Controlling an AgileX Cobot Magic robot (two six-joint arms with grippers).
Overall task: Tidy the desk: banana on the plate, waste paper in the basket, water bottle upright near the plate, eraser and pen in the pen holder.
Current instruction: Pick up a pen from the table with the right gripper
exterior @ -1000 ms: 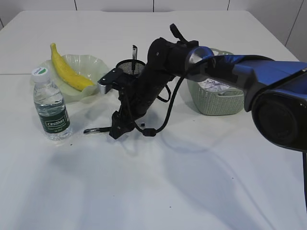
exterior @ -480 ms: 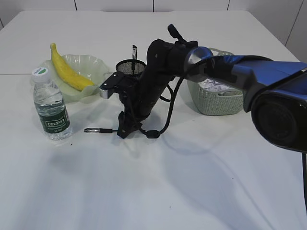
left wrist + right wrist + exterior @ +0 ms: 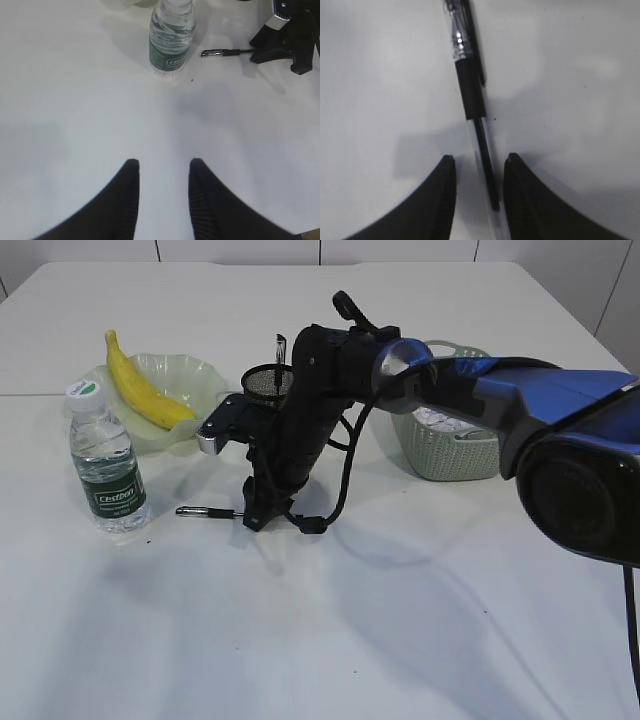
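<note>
A black pen (image 3: 205,511) lies flat on the white table, left of my right gripper (image 3: 251,521). In the right wrist view the pen (image 3: 470,95) runs between the open jaws (image 3: 478,159), which straddle its clear barrel end without closing on it. The water bottle (image 3: 105,465) stands upright next to the green plate (image 3: 200,375), which holds the banana (image 3: 145,390). The black mesh pen holder (image 3: 268,380) stands behind the arm. My left gripper (image 3: 163,162) is open and empty above bare table, with the bottle (image 3: 171,37) and pen (image 3: 225,52) ahead. The eraser is not in view.
A green woven basket (image 3: 460,455) with crumpled white paper (image 3: 445,420) stands right of the arm. A thin dark stick (image 3: 280,345) stands in the pen holder. The right arm's cable hangs low beside the pen. The left arm is out of the exterior view.
My right gripper has shifted slightly right and its wrist has turned, settling over the pen's right end. The pen has turned slightly; the bottle and banana have not moved.
</note>
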